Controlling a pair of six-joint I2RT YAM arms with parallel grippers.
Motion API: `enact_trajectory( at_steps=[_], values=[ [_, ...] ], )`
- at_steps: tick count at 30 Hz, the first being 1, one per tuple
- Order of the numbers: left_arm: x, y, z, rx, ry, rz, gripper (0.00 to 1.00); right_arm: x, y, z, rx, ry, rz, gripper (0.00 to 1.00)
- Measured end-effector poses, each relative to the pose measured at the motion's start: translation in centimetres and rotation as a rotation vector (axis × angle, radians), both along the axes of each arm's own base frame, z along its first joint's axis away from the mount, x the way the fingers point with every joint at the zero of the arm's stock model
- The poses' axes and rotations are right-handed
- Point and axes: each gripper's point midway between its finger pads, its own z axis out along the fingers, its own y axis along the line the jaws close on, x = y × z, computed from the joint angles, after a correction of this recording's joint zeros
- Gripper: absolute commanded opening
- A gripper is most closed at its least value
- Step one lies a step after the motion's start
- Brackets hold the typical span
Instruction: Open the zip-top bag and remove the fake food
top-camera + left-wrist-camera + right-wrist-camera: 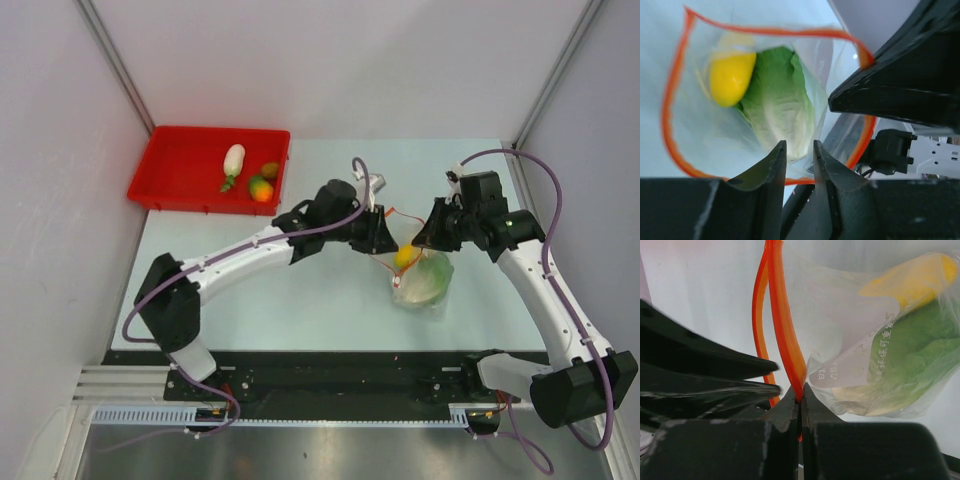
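Zip-top bag (424,284): on the table (300,295), at about 3 o'clock from its middle, between the two grippers, with the mouth lifted up towards them.
Right gripper (800,392): fingers pressed together, pinching the zip strip (785,330) of the zip-top bag at one side of the mouth.
Left gripper (799,155): jaws a little apart with a narrow gap, standing at the lip of the mouth at 6 o'clock in its own view. Whether they touch the strip, I cannot tell.
Mouth: the red-orange strip makes one wide open loop.
Fake food inside the bag: a yellow piece (730,77) at 10 o'clock from the green lettuce (780,110), touching it.
Red tray (175,165): at the 10 o'clock corner of the table, well apart from the bag.
Fake food in the tray: a white radish (233,160). At its 3 to 4 o'clock are a small brown piece (270,169) and an orange-red fruit (261,189), close together.
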Motion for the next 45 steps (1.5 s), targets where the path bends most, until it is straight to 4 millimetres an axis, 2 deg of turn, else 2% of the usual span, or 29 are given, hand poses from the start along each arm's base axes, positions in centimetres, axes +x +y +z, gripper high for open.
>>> enact_trajectory(
  at_steps=[3,5,10,15,23,27,31,37,45],
  values=[
    [-0.9,-1.6,-2.4,0.042,0.064,-0.02,0.34,-0.1,0.1,0.0,0.006,0.003,0.007,0.0],
    [-0.7,-2.8,-3.5,0.068,0.096,-0.023,0.36,-0.1,0.2,0.0,0.008,0.006,0.009,0.0],
    [-0.2,-5.0,-4.8,0.106,0.132,-0.023,0.51,-0.2,0.1,-0.2,0.005,0.015,0.008,0.0],
    [-0.1,-5.6,-6.4,0.162,0.159,-0.016,0.57,-0.5,-0.1,-0.4,-0.004,0.03,0.003,0.0],
    [-1.5,-5.3,-10.1,0.249,0.202,-0.066,0.57,-0.6,-1.2,-1.0,-0.03,0.056,-0.037,0.0],
    [-2.6,-5.7,-10.5,0.239,0.215,-0.123,0.65,-0.7,-1.3,-1.0,-0.029,0.064,-0.047,0.0],
    [-3.3,-5.9,-10.6,0.232,0.218,-0.155,0.67,-1.0,-1.3,-1.0,-0.025,0.076,-0.055,0.0],
    [-3.4,-5.9,-10.7,0.229,0.219,-0.168,0.72,-1.1,-1.4,-0.7,-0.015,0.076,-0.076,0.0],
    [-3.7,-6.8,-10.8,0.176,0.235,-0.189,0.86,-1.4,-1.7,-0.2,0.021,0.094,-0.148,0.0]
  ],
)
